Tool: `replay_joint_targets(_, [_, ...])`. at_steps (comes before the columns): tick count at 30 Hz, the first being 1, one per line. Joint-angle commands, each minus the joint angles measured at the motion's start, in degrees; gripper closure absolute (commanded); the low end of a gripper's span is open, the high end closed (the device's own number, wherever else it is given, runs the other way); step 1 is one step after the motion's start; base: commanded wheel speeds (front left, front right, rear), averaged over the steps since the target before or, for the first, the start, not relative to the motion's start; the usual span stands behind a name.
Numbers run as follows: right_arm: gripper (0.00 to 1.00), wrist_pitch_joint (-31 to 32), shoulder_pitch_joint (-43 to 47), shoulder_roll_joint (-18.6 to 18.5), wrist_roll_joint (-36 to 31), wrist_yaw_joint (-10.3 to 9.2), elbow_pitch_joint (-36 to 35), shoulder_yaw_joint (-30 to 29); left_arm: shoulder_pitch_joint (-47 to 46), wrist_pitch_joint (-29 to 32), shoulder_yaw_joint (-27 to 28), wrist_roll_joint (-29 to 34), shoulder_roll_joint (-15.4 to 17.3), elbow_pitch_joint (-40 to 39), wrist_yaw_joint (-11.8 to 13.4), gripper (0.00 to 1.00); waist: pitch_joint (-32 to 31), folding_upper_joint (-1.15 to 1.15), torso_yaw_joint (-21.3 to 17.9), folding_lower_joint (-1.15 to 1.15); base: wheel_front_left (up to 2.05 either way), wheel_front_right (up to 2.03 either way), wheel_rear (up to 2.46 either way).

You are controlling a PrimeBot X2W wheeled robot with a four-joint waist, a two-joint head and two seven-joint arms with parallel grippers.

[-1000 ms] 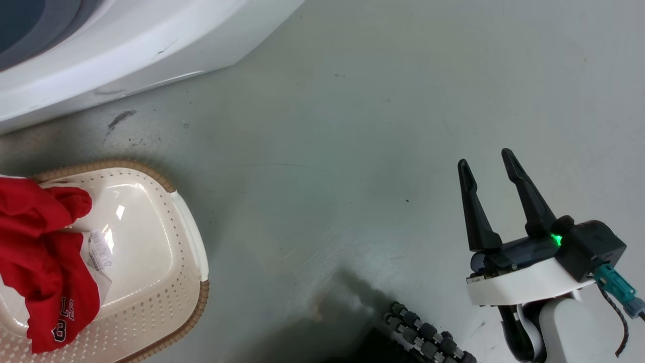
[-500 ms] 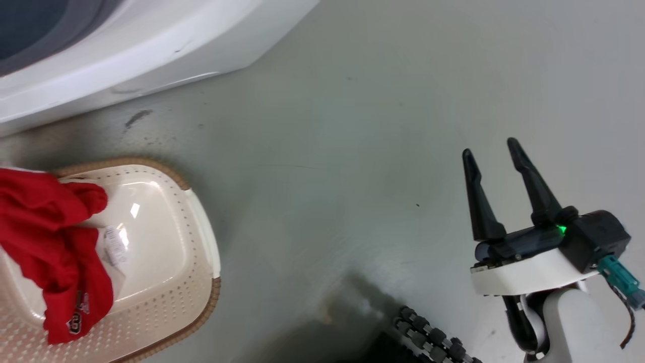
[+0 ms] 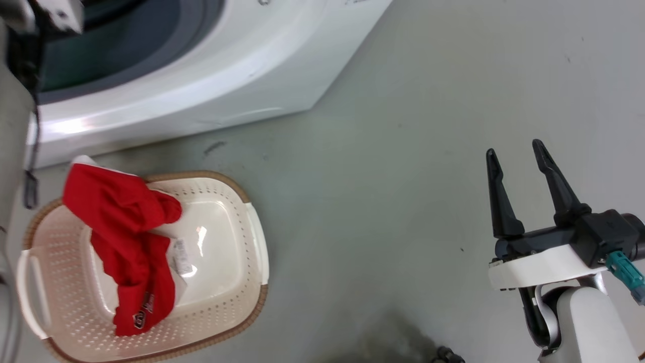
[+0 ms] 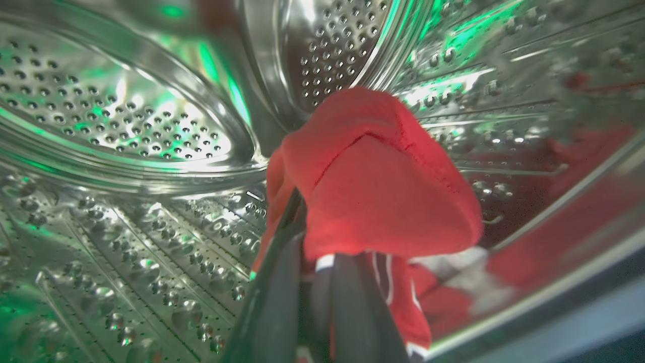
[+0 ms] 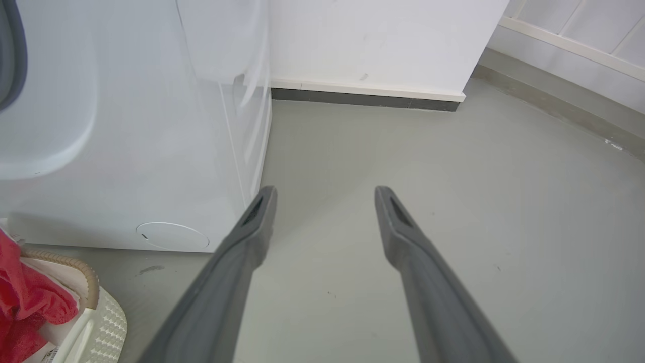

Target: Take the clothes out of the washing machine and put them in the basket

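The left gripper (image 4: 315,252) is deep inside the washing machine's perforated steel drum (image 4: 126,116), its two dark fingers pressed close together and clamped on the second red jersey (image 4: 383,191). The soft fabric bunches into a rounded hood over the fingertips and hides them. A white-trimmed edge shows just beside the fingers, while the rest of the garment trails toward the drum's lower right lip in a blur. Red smears on the shiny, dimpled metal read as reflections, and their shapes are hard to make out. In the head view the washing machine (image 3: 242,65) is cut off by the top edge, showing a smooth white curved front and part of the grey porthole rim. A pale grey shape (image 3: 12,146) with a dark cable runs down the left edge, too close to identify. On the grey floor (image 3: 378,201) just in front of the washer sits the basket (image 3: 227,312), cream perforated plastic with a brown woven-look rim. The first red jersey (image 3: 128,237) drapes over its rim nearest the washer and hangs into the bowl, partly covering a paper label (image 3: 181,254). Its lettering is too small to read. The right gripper (image 3: 514,147) hovers over bare floor well apart from the basket, its tapered fingers spread apart and holding nothing.
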Motion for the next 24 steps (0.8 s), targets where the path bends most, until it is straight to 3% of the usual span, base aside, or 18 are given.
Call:
replay_joint_targets(1, [0.00,-0.12,0.53,-0.05,-0.38,-0.06,0.26,-0.61,1.32,-1.25,0.06,-0.20,-0.71,0.04,0.13,1.00,-3.29,0.00,2.45,0.00,0.00,0.00,0.00])
replay_joint_targets(8, [0.00,-0.12,1.76,-0.04,-2.04,-0.06,2.05,-2.72,10.49,-4.18,1.02,0.18,-2.88,-3.52,1.53,1.00,-9.42,0.00,5.33,0.00,0.00,0.00,0.00])
replay_joint_targets(18, [0.00,-0.11,4.57,-0.05,-3.97,-0.06,3.60,-3.97,30.55,-4.23,10.82,4.66,-3.76,-27.53,6.33,1.00,-17.87,0.00,10.19,0.00,0.00,0.00,0.00])
replay_joint_targets(24, [0.00,-0.11,5.99,-0.04,-5.19,-0.06,4.42,-4.69,40.80,-4.23,17.01,7.83,-4.96,-41.60,6.58,1.00,-21.75,0.00,13.25,0.00,0.00,0.00,0.00])
